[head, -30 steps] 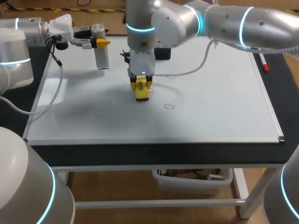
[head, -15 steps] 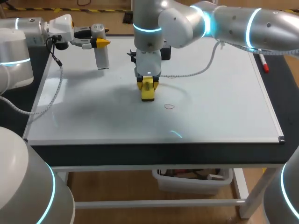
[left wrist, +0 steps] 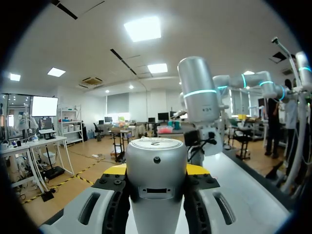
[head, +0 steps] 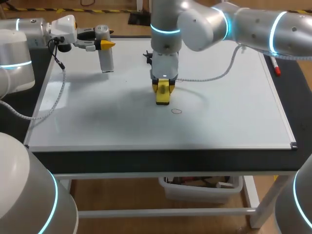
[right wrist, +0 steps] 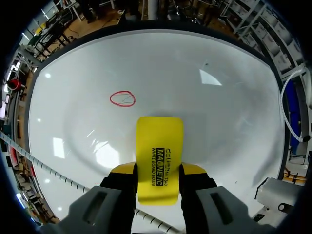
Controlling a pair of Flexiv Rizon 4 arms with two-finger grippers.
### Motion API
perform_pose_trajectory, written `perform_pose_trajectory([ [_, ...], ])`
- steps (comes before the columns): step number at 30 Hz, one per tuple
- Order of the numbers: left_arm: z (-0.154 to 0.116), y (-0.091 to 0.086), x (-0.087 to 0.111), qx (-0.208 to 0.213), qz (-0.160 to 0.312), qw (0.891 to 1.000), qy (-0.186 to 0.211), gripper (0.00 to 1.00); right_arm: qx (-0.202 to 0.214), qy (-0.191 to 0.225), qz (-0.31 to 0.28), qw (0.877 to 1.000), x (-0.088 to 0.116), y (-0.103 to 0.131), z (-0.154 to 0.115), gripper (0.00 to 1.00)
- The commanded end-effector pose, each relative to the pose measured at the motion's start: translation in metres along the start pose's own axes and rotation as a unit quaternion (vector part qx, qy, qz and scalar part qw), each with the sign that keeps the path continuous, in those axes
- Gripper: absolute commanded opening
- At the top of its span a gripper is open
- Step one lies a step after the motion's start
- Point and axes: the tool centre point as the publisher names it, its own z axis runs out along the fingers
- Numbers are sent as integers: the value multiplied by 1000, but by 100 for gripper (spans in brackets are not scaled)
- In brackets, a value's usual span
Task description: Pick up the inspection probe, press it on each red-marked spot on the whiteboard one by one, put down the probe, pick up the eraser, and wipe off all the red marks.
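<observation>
1. Yellow eraser: the right gripper is clamping it from both sides, at the middle of the whiteboard, near a red mark.
2. Probe: the left gripper is pinching it upright, at the whiteboard's far left.

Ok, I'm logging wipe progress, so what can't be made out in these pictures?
Head view: whether the eraser touches the whiteboard; the eraser hides its own underside.
Right wrist view: one red mark shows ahead; the eraser hides the whiteboard beneath it.
Left wrist view: the inspection probe tip, hidden by its own body.
</observation>
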Motion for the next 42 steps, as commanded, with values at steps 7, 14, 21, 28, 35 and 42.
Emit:
perform_pose_trajectory([
  [7,0,-1,2,0,2,1000,-2,0,13,-7,-3,1000,22,-15,-44,0],
  [14,0,-1,2,0,2,1000,-2,0,21,-17,-2,1000,45,-23,-65,0],
  [21,0,-1,2,0,2,1000,-2,0,33,-24,25,999,88,-26,-76,0],
  [28,0,-1,2,0,2,1000,-2,0,40,-24,76,996,148,-28,-81,0],
  [35,0,-1,2,0,2,1000,-2,0,41,-15,115,992,192,-28,-80,0],
  [42,0,-1,2,0,2,1000,-2,0,38,-4,156,987,237,-26,-75,0],
])
